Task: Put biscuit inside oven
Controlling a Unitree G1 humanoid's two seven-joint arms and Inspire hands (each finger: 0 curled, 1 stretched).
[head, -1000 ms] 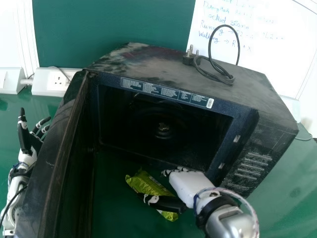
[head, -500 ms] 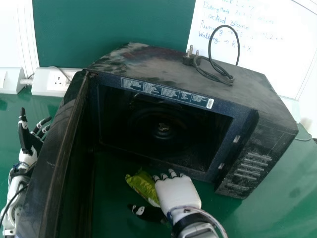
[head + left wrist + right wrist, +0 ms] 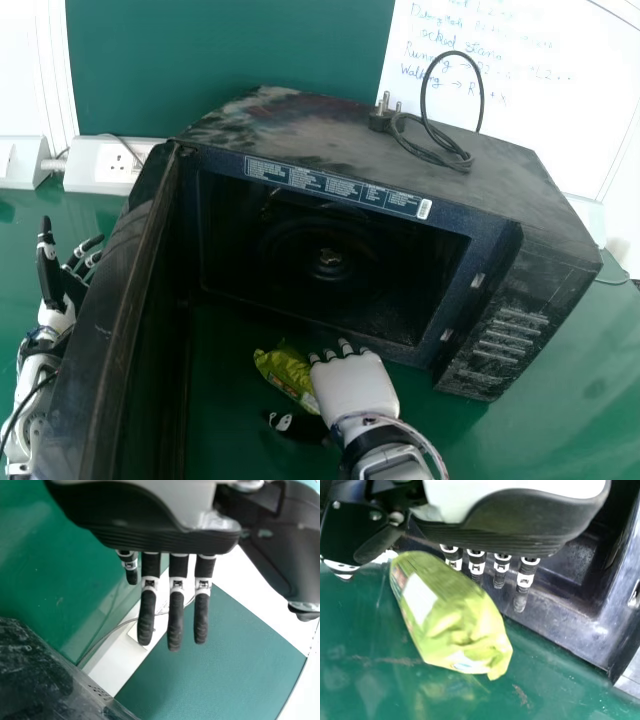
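My right hand [image 3: 355, 388] is palm-down over the green biscuit packet [image 3: 288, 376] in front of the oven [image 3: 360, 150], hiding the packet's near end. Its black thumb is on the packet's near side. In the right wrist view, the packet [image 3: 447, 612] lies on the table between the thumb and the barely bent fingers of my right hand [image 3: 515, 525], which is open and not curled round it. The oven's door stands open on the left. Beyond the door, my left hand [image 3: 62, 290] is open and empty; in the left wrist view, the left hand [image 3: 150, 530] has straight fingers.
The oven door [image 3: 115, 310] rises between my left hand and the packet. A black cable with a plug [image 3: 381, 118] rests on the oven's top. Wall sockets [image 3: 105, 165] are behind at the left, and a whiteboard [image 3: 560, 110] stands at the back right.
My right hand has shifted left and turned, so its back now covers the packet's near end. The packet's far end has barely moved. My left hand has kept still.
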